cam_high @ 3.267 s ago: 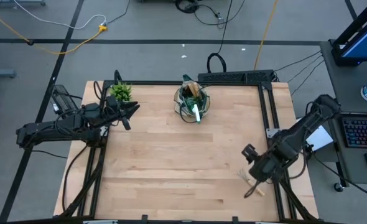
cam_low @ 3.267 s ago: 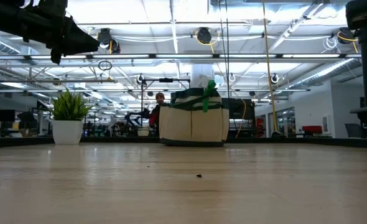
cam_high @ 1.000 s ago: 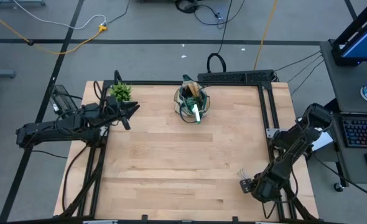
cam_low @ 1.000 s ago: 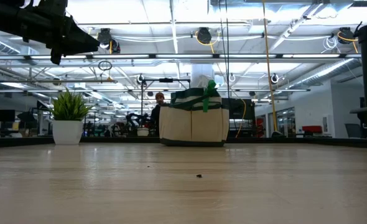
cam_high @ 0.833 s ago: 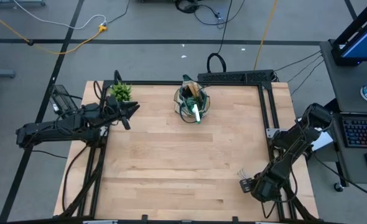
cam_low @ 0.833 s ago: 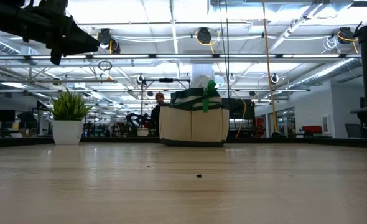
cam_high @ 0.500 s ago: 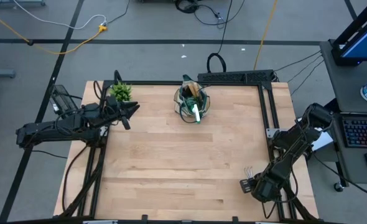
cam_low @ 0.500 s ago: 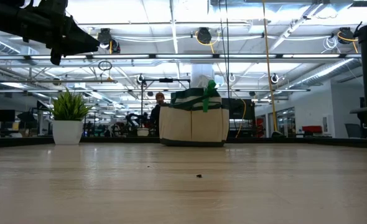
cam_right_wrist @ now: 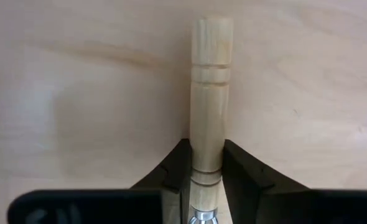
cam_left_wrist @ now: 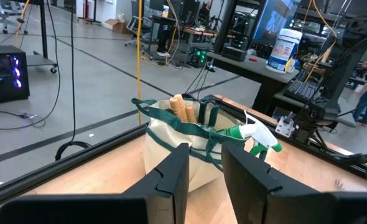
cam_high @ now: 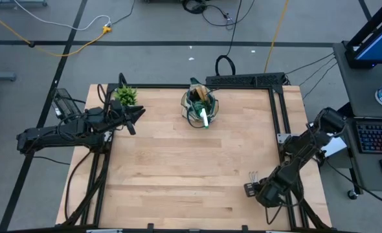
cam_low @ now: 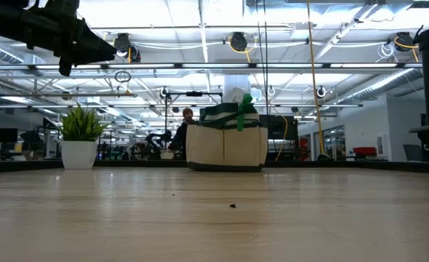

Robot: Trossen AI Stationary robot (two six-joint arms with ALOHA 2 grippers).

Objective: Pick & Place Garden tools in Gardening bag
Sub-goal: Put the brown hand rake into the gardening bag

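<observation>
Wooden handle (cam_right_wrist: 206,99) of a hand rake (cam_high: 252,177) sits pinched between the right gripper (cam_right_wrist: 205,171) fingers, low on the table (cam_high: 178,162) in the front right part. The grip lies near the metal ferrule, likely for balance on lifting. Prongs point toward the gardening bag, which stands upright at the far edge and already holds wooden handles and a green spray bottle (cam_left_wrist: 255,135). The left gripper (cam_left_wrist: 205,171) waits raised beside the potted plant (cam_high: 125,96), facing the gardening bag, fingers narrowly spread and empty.
</observation>
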